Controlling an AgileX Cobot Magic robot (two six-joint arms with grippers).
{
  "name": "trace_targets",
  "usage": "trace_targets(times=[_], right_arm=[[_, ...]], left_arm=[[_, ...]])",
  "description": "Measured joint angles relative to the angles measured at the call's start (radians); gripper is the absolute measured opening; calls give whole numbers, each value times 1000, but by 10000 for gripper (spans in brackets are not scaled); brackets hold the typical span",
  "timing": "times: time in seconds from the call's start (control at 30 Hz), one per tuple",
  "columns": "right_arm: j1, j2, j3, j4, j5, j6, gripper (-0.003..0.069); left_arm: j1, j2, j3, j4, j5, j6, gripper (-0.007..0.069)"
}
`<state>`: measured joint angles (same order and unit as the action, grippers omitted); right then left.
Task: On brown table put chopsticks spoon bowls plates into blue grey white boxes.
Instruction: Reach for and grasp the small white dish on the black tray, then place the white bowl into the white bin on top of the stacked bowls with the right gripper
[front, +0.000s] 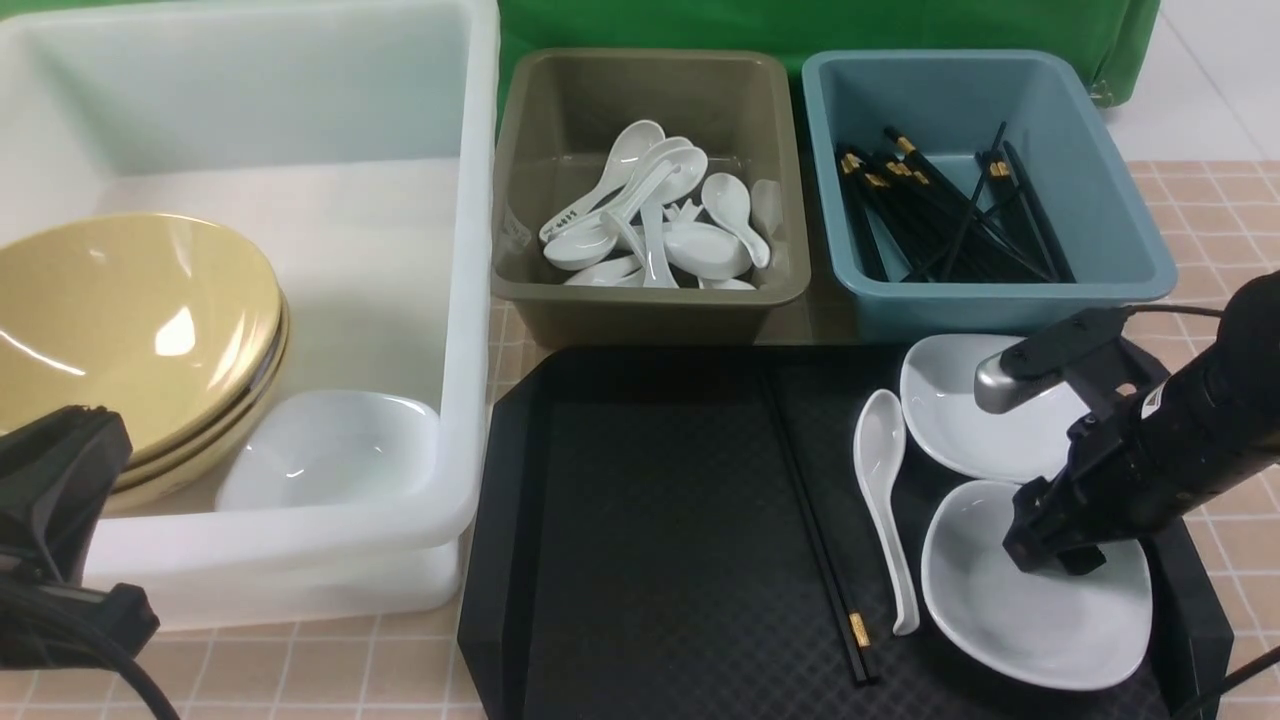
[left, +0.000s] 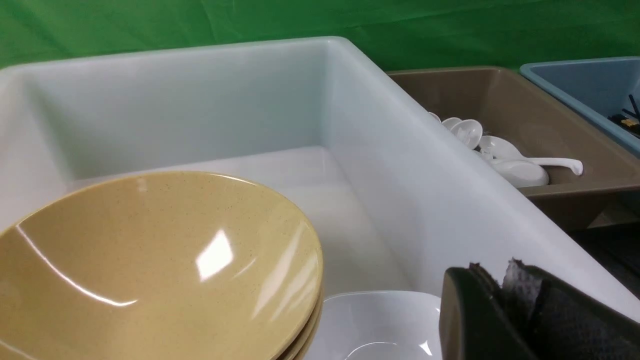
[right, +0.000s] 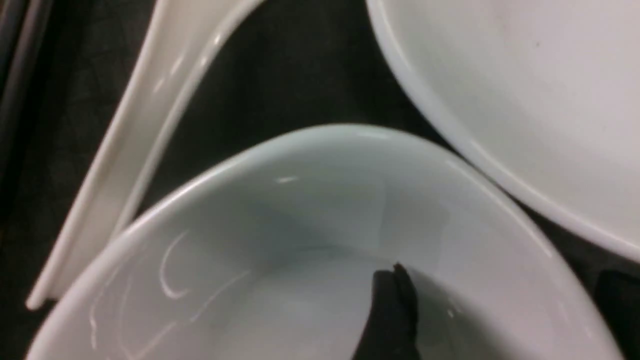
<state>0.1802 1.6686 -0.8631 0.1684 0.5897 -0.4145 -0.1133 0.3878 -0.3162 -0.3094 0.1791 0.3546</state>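
On the black tray, my right gripper (front: 1060, 545) is open and straddles the rim of the near white plate (front: 1040, 620). One finger (right: 392, 300) is inside the dish and the other is outside the rim. A second plate (front: 950, 410) lies just behind it. A white spoon (front: 885, 480) and a pair of black chopsticks (front: 815, 530) lie to their left. The white tub (front: 470, 300) holds stacked tan bowls (front: 130, 330) and a plate (front: 330, 450). My left gripper (front: 60, 470) is shut and empty at the tub's near left corner.
The grey bin (front: 650, 300) holds several spoons and the blue bin (front: 1100, 200) several chopsticks; both stand behind the black tray (front: 650, 520). The brown tiled table (front: 1220, 210) shows at the right and along the front edge. A green cloth hangs behind.
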Motion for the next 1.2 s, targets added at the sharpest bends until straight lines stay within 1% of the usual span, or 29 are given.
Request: trace_targets(times=[0.03, 0.07, 0.1, 0.13, 0.17, 0.2, 0.33, 0.53, 0.63, 0.7, 0.73, 0.8, 0.87, 0.9, 0.97, 1.0, 1.1, 1.17, 1.2], right_arm=[[0, 2, -2, 6, 9, 3, 489], [0, 2, -2, 9, 12, 3, 483], [0, 4, -3, 24, 32, -3, 414], [-1, 4, -4, 30, 44, -10, 382], [-2, -1, -4, 48, 78, -19, 303], [-3, -7, -4, 64, 104, -22, 263], [-3, -53, -3, 87, 159, -28, 205], [-1, -202, -10, 107, 222, -34, 80], [-1, -291, -66, 118, 265, -55, 71], [-1, -332, -128, 167, 276, -78, 71], [-1, -344, -159, 203, 276, -98, 71], [4, -345, -240, 327, 271, -162, 71], [33, -320, -311, 446, 254, -222, 71], [70, -290, -357, 515, 233, -251, 71], [139, -226, -429, 585, 192, -276, 71], [188, -183, -471, 605, 173, -291, 71], [340, -41, -599, 631, 152, -321, 71], [424, 77, -705, 637, 150, -335, 71], [451, 109, -734, 635, 149, -344, 71]], left_arm=[[0, 0, 1, 0, 0, 0, 59], [0, 0, 1, 0, 0, 0, 59], [0, 0, 1, 0, -2, 0, 59], [0, 0, 1, 0, -4, 0, 59], [0, -1, 1, 0, -4, 0, 59], [0, -2, 1, 0, -6, 0, 59], [0, -15, 1, 0, -6, 0, 59], [0, -72, 1, 0, -19, 0, 59], [0, -122, 0, 7, -46, 0, 59], [0, -133, 1, 12, -50, 0, 59], [0, -133, 4, 13, -51, 0, 59], [0, -133, 7, 14, -51, 0, 59], [0, -133, 11, 15, -68, 0, 59], [0, -133, 12, 15, -78, 0, 59], [0, -133, 13, 10, -88, 0, 59], [0, -133, 13, 6, -89, 0, 59], [0, -133, 13, 3, -90, 0, 59], [0, -133, 13, 2, -88, 0, 59], [0, -133, 13, 1, -85, 0, 59]])
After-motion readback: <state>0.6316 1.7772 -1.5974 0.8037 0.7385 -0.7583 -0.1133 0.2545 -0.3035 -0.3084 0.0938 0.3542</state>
